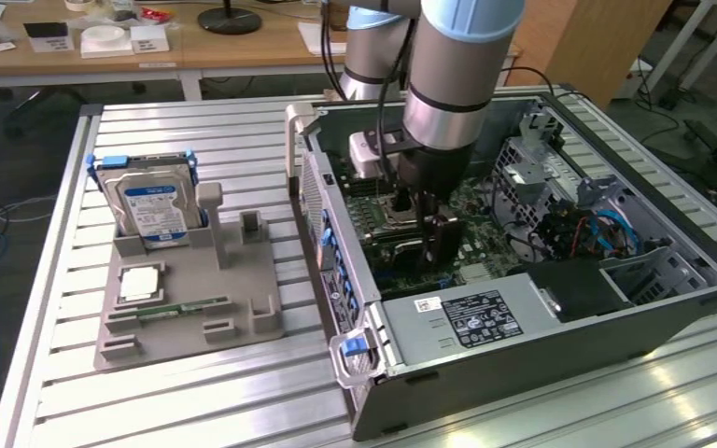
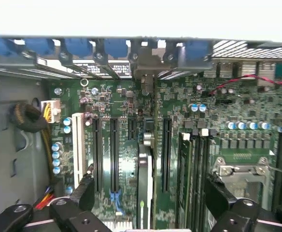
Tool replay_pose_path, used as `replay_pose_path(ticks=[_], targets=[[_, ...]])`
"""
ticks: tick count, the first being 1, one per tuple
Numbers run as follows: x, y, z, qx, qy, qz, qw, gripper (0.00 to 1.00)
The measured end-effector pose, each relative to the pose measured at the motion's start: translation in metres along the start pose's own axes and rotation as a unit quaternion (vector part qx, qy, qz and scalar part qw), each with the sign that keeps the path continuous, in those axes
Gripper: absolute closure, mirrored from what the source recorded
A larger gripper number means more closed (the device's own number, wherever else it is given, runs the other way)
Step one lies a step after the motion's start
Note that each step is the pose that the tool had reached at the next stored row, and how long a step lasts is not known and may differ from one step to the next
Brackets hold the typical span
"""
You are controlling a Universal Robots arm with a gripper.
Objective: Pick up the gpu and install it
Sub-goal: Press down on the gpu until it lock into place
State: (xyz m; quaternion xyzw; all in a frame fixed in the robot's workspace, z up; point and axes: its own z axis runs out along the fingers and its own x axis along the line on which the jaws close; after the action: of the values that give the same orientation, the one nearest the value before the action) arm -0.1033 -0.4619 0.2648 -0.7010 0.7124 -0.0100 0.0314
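1. Robot arm's gripper (image 2: pixel 146 203) hangs inside the open PC case (image 1: pixel 558 327), over the motherboard (image 2: pixel 126 111).
2. Fingers (image 2: pixel 85 191) spread wide, gripping nothing.
3. GPU (image 2: pixel 143 183) stands on edge betw. the fingers, in line w/ a PCIe slot, bracket end toward the case's rear wall.
4. Judgement: card looks placed and let go; full seating can't be confirmed. Hard drive (image 1: pixel 149 201) remains in the gray parts holder (image 1: pixel 190 313) outside.
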Motion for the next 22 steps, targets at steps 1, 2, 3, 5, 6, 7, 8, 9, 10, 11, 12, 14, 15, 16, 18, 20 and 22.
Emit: replay_pose_path(ticks=[1,2,3,5,6,7,8,9,10,11,12,14,15,16,18,20,22], targets=[[0.000,-0.0002,-0.0042,0.0000,0.0000,0.000,1.0000,0.01],[0.000,-0.0004,-0.0079,0.0000,0.0000,0.000,1.0000,0.01],[0.000,-0.0009,-0.0153,0.0000,-0.0001,0.000,1.0000,0.01],[-0.001,-0.0013,-0.0226,0.0000,0.0000,0.000,1.0000,0.01],[-0.001,-0.0015,-0.0261,0.0000,0.0000,0.000,1.0000,0.01],[-0.001,-0.0017,-0.0291,0.0000,0.0000,0.000,1.0000,0.01],[-0.001,-0.0018,-0.0314,0.0000,0.0000,0.000,1.0000,0.01],[-0.001,-0.0019,-0.0335,0.0000,0.0000,0.000,1.0000,0.01],[-0.001,-0.0020,-0.0346,0.0000,0.0000,0.000,1.0000,0.01],[-0.001,-0.0020,-0.0346,0.0000,-0.0001,0.000,1.0000,0.01],[-0.001,-0.0020,-0.0346,0.0000,-0.0001,0.000,1.0000,0.01],[-0.001,-0.0020,-0.0346,0.0000,-0.0001,0.000,1.0000,0.01],[-0.001,-0.0020,-0.0347,0.0000,-0.0001,0.000,1.0000,0.01],[-0.001,-0.0020,-0.0347,0.0000,-0.0001,0.000,1.0000,0.01],[-0.001,-0.0020,-0.0347,0.0000,0.0000,0.000,1.0000,0.01],[-0.001,-0.0020,-0.0347,0.0000,-0.0001,0.000,1.0000,0.03],[-0.001,-0.0020,-0.0347,0.0000,0.0000,0.000,1.0000,0.15]])
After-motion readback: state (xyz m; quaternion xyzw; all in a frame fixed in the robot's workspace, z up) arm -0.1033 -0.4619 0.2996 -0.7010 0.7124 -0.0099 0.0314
